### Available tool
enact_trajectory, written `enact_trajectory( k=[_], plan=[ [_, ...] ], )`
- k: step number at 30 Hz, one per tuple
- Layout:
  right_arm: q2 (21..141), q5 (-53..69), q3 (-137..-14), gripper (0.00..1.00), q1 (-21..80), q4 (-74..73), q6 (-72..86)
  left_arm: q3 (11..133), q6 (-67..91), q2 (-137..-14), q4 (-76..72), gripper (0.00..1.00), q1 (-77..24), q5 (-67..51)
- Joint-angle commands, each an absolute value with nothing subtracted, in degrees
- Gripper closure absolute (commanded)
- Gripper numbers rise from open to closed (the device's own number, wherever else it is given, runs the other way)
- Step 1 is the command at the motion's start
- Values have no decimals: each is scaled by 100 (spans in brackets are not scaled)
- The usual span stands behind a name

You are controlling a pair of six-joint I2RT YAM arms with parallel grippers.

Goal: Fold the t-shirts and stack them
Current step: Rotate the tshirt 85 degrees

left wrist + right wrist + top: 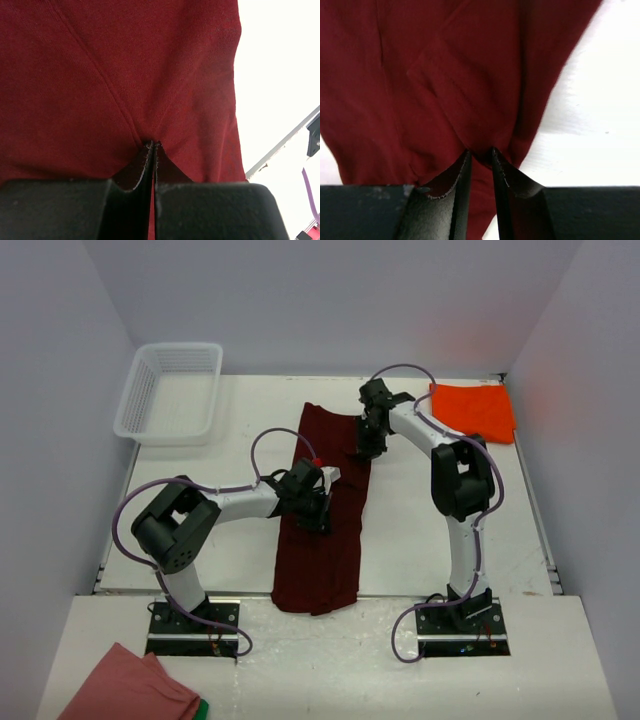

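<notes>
**A:** Where's the shirt now?

**B:** The maroon shirt (pixel 325 560) lies as a long strip down the middle of the desk (pixel 420 530), and its near end seems to drape over the front edge. My left end effector (pixel 152 144) is pressed together on a pinch of its cloth about halfway along. My right end effector (pixel 480 150) is at a fold at the far right edge, its jaws only narrowly apart and not yet closed on the cloth.

**A:** How do you do this fold well?

**B:** I take it for a crosswise fold. I'd close the right jaws too, lift both pinches evenly and keep the cloth taut between them. Then I'd carry the far part low toward me and lay edge on edge before letting go. If one side leads, the strip skews.

**A:** And the count?

**B:** Two shirts: the maroon one, and one orange shirt (pixel 475 410) lying folded at the far right corner, well apart. One basket (pixel 130 405) at far left, one pink cloth (pixel 125 685) near the left base, two arms
</notes>
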State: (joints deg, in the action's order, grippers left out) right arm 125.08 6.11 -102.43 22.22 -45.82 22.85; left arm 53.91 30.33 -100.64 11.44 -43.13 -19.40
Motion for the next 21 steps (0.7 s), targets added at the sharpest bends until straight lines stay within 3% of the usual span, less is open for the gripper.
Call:
enact_trajectory(
  k=[1, 7, 21],
  plan=[
    [12111, 1142, -10178, 75, 2311, -4597, 2127, 5625, 2865, -10116, 1072, 100, -4271, -2092],
    [12269, 1582, -10186, 69, 2382, -4720, 2145, 5643, 2839, -10099, 1125, 100, -4263, -2083],
    [11516, 554, -9845, 60, 2434, -4422, 2329, 5888, 2813, -9985, 1292, 100, -4271, -1812]
  ],
)
